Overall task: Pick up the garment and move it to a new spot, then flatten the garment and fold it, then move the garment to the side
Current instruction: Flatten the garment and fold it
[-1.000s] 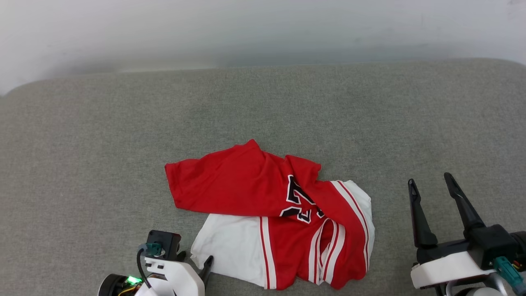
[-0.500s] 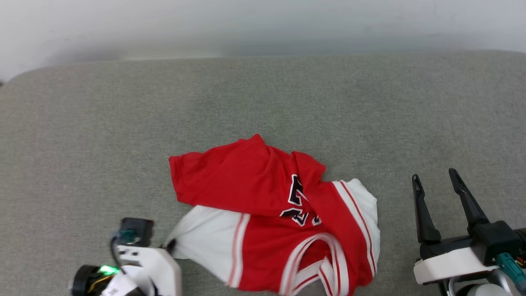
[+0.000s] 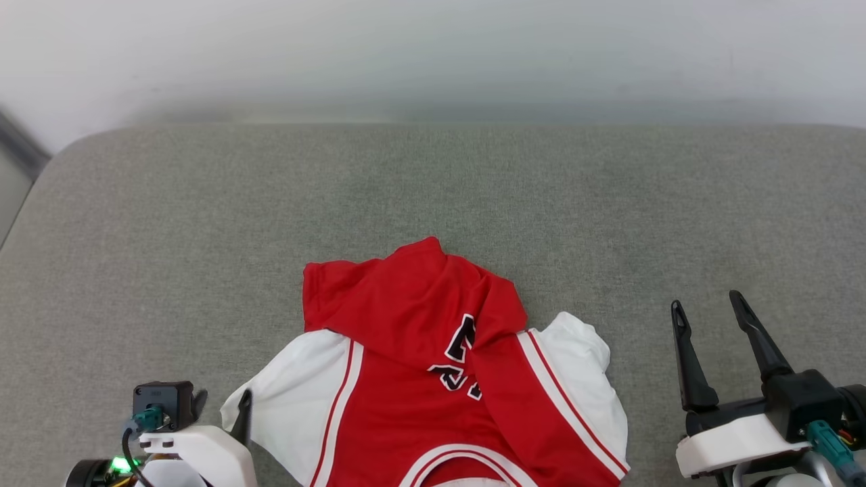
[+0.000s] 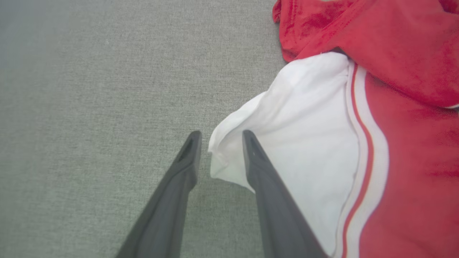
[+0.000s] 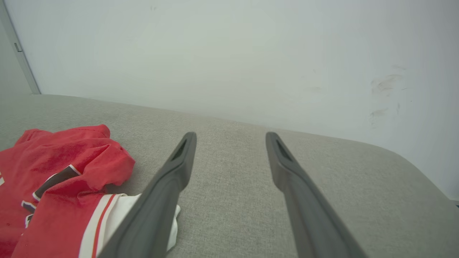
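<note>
The garment (image 3: 406,379) is a red jersey with white sleeves and a black number print. It lies rumpled on the grey cushion, its top part folded over the body, its lower edge cut off by the head view's bottom. My left gripper (image 3: 222,400) is at its left sleeve. In the left wrist view the left gripper (image 4: 221,134) stands open, and the white sleeve (image 4: 287,125) has its edge lying loose between the fingers. My right gripper (image 3: 707,303) is open over bare cushion, right of the garment (image 5: 64,168). The right gripper (image 5: 231,136) holds nothing.
The grey cushion (image 3: 433,189) runs wide behind and beside the garment, with a pale wall (image 3: 433,54) at its back. Its rounded left corner (image 3: 47,169) drops off at the far left. A door frame (image 5: 18,46) shows at the wall's left end.
My left gripper shut on the white sleeve, dragged it out to the left, then opened and let it go. The garment now lies wider. The head camera also shifted.
</note>
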